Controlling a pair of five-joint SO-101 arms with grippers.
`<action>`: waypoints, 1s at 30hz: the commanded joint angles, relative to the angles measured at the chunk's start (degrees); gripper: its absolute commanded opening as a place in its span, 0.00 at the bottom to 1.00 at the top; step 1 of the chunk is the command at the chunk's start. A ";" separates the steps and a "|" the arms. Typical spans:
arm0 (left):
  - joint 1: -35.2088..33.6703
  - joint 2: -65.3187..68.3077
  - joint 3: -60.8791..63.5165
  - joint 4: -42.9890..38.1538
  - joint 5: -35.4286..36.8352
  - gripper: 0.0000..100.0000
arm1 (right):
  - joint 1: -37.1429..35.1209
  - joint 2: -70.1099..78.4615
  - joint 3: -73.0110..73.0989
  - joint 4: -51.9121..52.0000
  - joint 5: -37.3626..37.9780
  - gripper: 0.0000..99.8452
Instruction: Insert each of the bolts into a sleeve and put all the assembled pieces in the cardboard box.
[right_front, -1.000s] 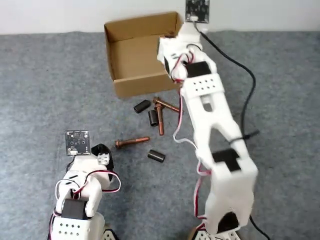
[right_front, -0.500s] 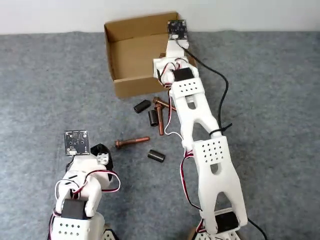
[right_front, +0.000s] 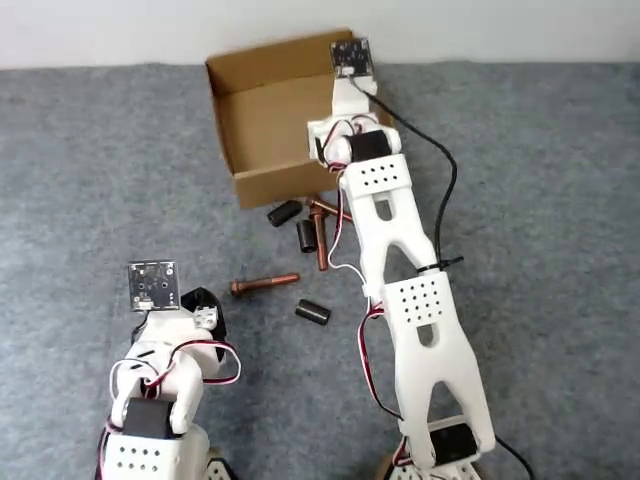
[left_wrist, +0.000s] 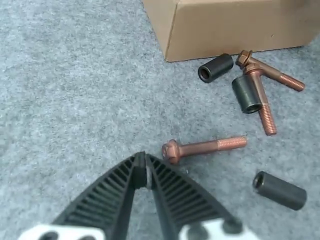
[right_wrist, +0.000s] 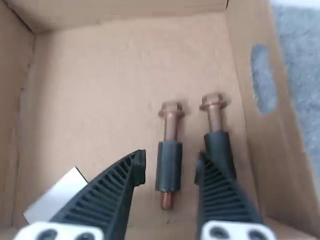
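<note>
In the high view your right arm (right_front: 385, 210) stretches over the near wall of the cardboard box (right_front: 285, 183), while the left arm (right_front: 160, 385) sits low at the near edge. On the grey carpet (right_front: 100, 200) just before the box lie three loose bolts (right_front: 265, 284) and three black sleeves (right_front: 313, 312). In the left wrist view your left gripper (left_wrist: 144, 167) is pinched closed on nothing, near one bolt's head. In the right wrist view your right gripper (right_wrist: 171, 159) stands apart and empty inside the box, over two assembled pieces (right_wrist: 169, 150) lying side by side on its floor, one half hidden behind a finger.
</note>
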 joint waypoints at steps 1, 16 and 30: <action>-0.26 -0.18 -0.22 -1.76 0.53 0.00 | -1.27 -2.68 -6.59 1.19 0.44 0.02; -5.19 -0.18 -0.22 -3.08 0.53 0.00 | -5.49 -10.07 -14.77 30.11 0.35 0.01; -5.36 -0.18 -0.22 -3.08 0.53 0.00 | -10.07 -17.80 -8.00 40.13 0.44 0.01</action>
